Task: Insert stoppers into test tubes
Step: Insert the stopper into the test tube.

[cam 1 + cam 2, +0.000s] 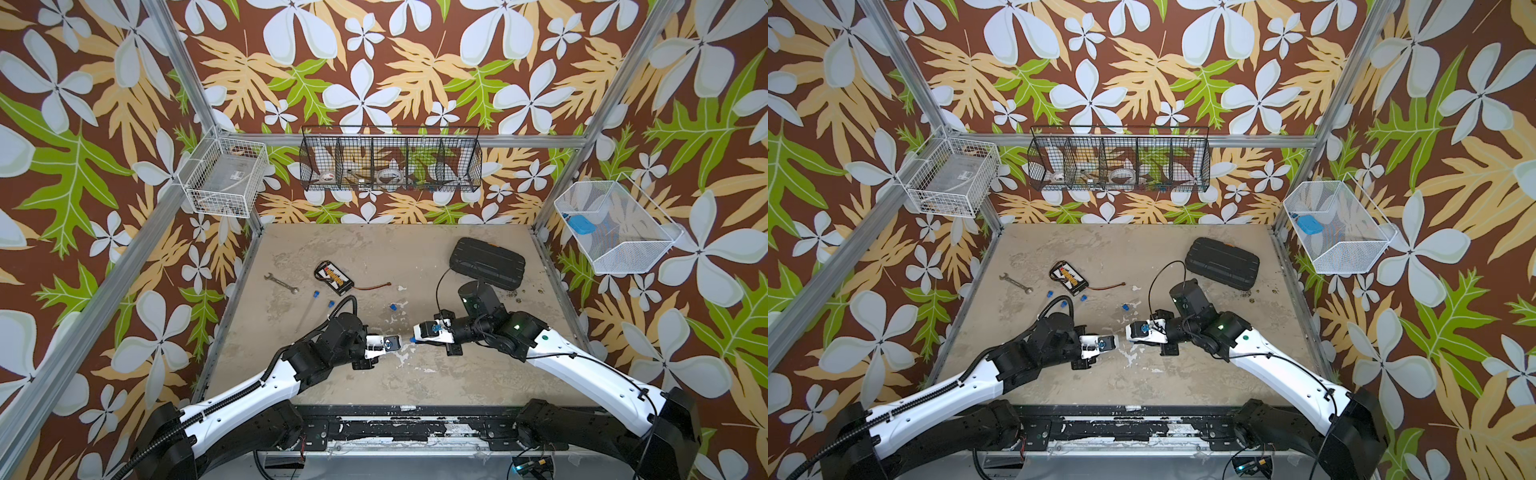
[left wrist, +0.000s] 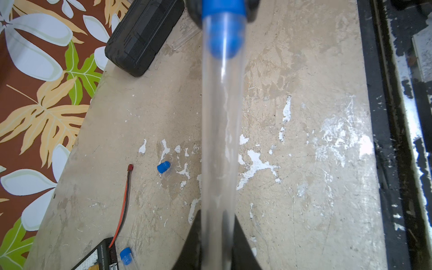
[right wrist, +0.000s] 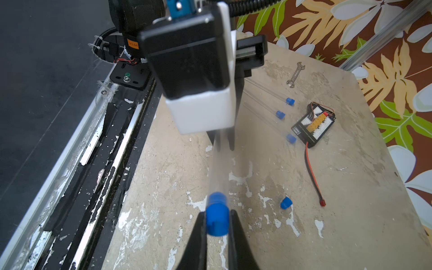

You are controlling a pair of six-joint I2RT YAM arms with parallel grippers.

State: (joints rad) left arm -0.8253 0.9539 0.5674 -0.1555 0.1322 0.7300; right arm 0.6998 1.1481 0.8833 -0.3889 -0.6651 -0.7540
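My left gripper [image 2: 217, 214] is shut on a clear test tube [image 2: 219, 121] and holds it level above the table's middle. A blue stopper [image 3: 217, 221] sits in the tube's mouth, and my right gripper [image 3: 217, 212] is shut on that stopper. In both top views the left gripper [image 1: 401, 344] and the right gripper [image 1: 415, 338] meet tip to tip. One loose stopper [image 1: 392, 307] lies on the table just behind them. Three tubes with blue stoppers [image 3: 289, 101] in them lie side by side near the left arm.
A silver wrench [image 1: 281, 284], a black board [image 1: 333, 277] with a red-black wire and a black case [image 1: 487, 262] lie toward the back of the table. Wire baskets [image 1: 390, 160] hang on the walls. The black front rail [image 1: 399, 424] runs below the arms.
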